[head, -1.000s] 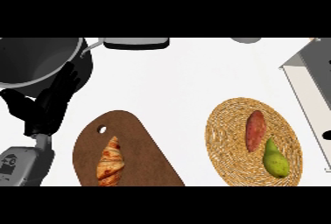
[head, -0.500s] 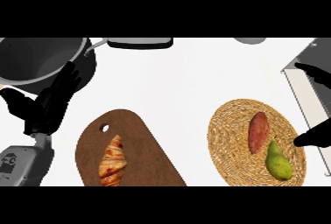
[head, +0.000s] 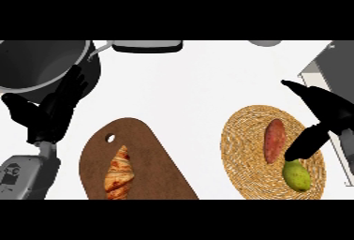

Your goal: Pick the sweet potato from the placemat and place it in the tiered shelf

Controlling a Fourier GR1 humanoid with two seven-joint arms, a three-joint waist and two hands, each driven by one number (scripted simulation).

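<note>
The sweet potato (head: 274, 140) is observed lying lengthwise on the round woven placemat (head: 242, 145) at the lower right of the frame, slightly right of the mat's centre and not held. 1 green fruit (head: 297, 174) is recorded on the same mat, just below and to the right of the sweet potato. The right hand (head: 328, 110) is seen above the mat's right edge with its fingers extended and spread, nothing being gripped; 1 dark finger (head: 304, 143) is pointed down and left, its tip just beside the lower end of the sweet potato, and contact cannot be confirmed. The tiered shelf (head: 337, 61) is partly shown at the upper right edge, well apart from the sweet potato. The left hand (head: 48, 115) is noted at the left of the frame, fingers up and relaxed, holding nothing, beside a grey pot (head: 34, 65) in the upper left corner. 1 brown cutting board (head: 149, 164) is found at lower centre-left on the white counter (head: 194, 84), with 1 croissant (head: 119, 172) lying on it.
</note>
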